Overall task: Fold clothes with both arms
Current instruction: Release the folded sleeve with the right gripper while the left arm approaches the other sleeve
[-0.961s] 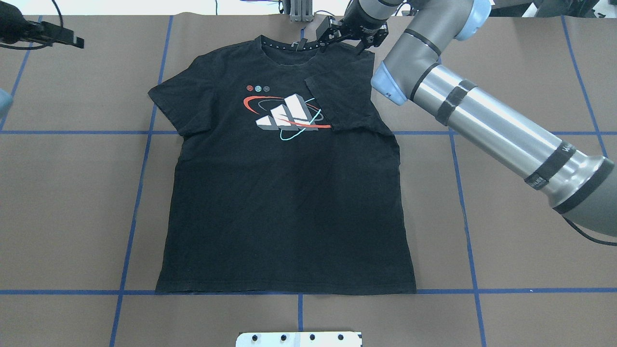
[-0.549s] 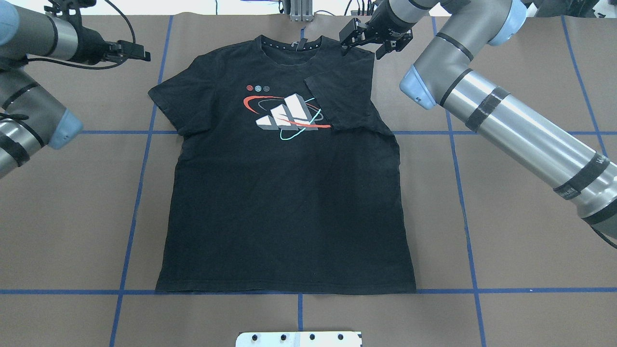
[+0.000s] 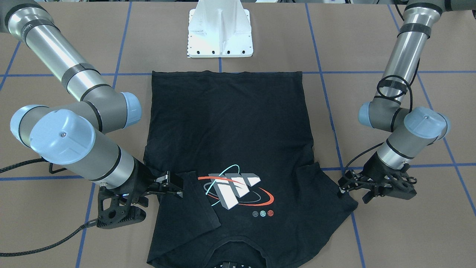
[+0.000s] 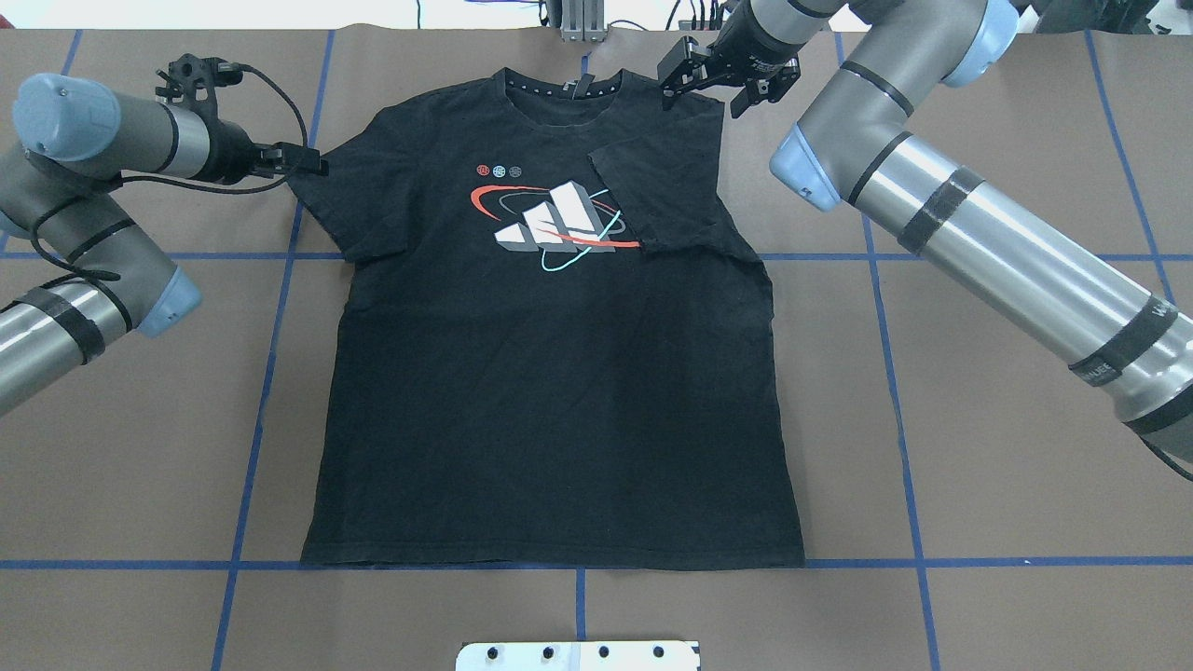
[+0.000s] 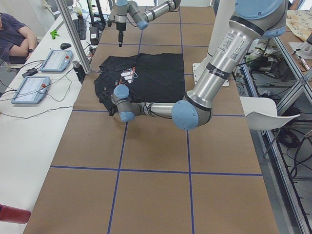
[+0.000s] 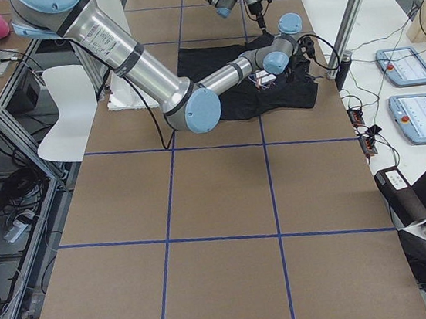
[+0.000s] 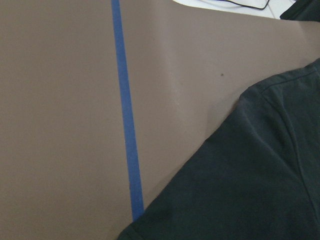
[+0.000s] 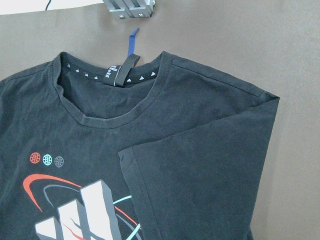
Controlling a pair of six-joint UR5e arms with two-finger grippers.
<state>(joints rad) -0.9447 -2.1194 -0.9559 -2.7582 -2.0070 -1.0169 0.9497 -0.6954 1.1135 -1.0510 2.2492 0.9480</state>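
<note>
The black T-shirt (image 4: 559,391) lies flat, print up, on the brown table. Its sleeve on my right side (image 4: 666,191) is folded in over the print's edge; the other sleeve (image 4: 326,200) lies spread out. My left gripper (image 4: 312,163) is open, low at the outer edge of the spread sleeve; it also shows in the front view (image 3: 344,186). The left wrist view shows sleeve cloth (image 7: 250,175) and table. My right gripper (image 4: 706,98) is open and empty above the shirt's right shoulder, beside the collar (image 8: 112,107). It also shows in the front view (image 3: 178,187).
The white pedestal base (image 3: 220,29) stands at the shirt's hem side. Blue tape lines (image 4: 270,354) cross the table. A metal bracket (image 8: 131,7) sits past the collar. Operator tablets (image 5: 29,90) and a seated person (image 5: 14,34) are beyond the far edge.
My left arm swung in from the far left until its gripper reached the spread sleeve's edge. My right gripper moved right from the collar to the shoulder, then held still.
</note>
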